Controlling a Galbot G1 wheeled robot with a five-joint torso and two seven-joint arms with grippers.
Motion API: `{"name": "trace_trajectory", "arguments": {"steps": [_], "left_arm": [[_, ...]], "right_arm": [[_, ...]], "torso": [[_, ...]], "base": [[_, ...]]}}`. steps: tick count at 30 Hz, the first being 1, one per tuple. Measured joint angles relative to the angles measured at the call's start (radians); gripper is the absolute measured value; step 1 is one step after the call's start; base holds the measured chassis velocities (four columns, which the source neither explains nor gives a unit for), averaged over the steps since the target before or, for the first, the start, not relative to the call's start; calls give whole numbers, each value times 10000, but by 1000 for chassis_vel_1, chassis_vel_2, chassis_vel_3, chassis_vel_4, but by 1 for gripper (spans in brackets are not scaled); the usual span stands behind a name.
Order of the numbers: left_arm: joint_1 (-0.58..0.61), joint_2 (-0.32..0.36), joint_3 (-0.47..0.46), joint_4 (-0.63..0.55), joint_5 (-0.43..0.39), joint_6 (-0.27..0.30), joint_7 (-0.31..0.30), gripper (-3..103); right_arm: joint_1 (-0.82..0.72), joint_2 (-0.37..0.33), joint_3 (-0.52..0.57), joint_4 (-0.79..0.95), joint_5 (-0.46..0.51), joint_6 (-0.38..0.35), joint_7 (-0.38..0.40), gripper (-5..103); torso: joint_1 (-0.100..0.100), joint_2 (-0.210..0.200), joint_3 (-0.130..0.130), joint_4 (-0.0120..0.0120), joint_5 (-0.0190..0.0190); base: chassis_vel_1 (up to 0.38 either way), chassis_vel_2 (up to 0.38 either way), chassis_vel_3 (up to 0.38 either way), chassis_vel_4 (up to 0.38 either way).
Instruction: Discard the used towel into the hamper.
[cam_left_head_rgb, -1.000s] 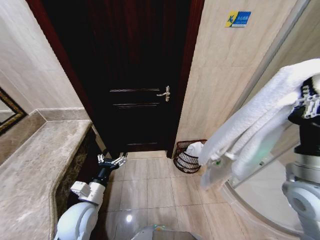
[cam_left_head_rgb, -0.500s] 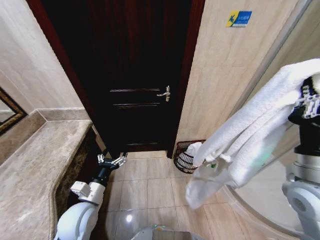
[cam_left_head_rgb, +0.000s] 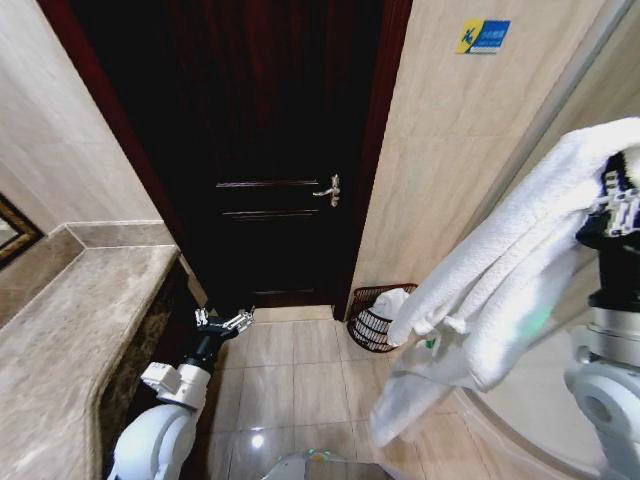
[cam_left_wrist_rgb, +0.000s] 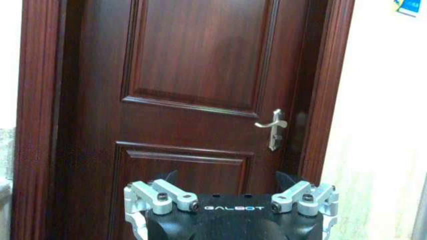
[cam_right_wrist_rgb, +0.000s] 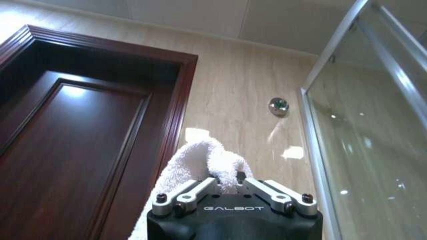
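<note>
1. Hanging from the right gripper (cam_left_head_rgb: 612, 195), clamped on its top fold at the frame's right edge, the towel (cam_left_head_rgb: 480, 290) drapes clear of the floor.
2. The hamper (cam_left_head_rgb: 375, 316) sits low centre-right, beside the door (cam_left_head_rgb: 270, 150).
3. The left gripper (cam_left_head_rgb: 222, 321), lower left, idles with fingers apart.

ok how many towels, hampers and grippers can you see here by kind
towels: 2, one held up by the right gripper, one white one in the hamper
hampers: 1, on the floor by the door
grippers: 2, the left gripper low and open
total: 5
</note>
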Motion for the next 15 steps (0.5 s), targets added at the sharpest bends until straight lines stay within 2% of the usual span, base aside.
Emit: {"name": "trace_trajectory", "arguments": {"steps": [5, 13, 15], "left_arm": [[0, 0, 0, 0, 0, 1, 0, 99], [3, 0, 0, 0, 0, 1, 0, 99], [1, 0, 0, 0, 0, 0, 0, 99]], "right_arm": [[0, 0, 0, 0, 0, 0, 0, 3], [19, -14, -1, 0, 9, 0, 2, 3], [256, -227, -6, -47, 146, -41, 49, 3]], "torso": [[-2, -1, 0, -7, 1], [-12, 3, -4, -4, 3], [-12, 3, -4, -7, 4]], "base": [[-18, 22, 13, -10], [13, -3, -7, 6], [0, 0, 0, 0]]}}
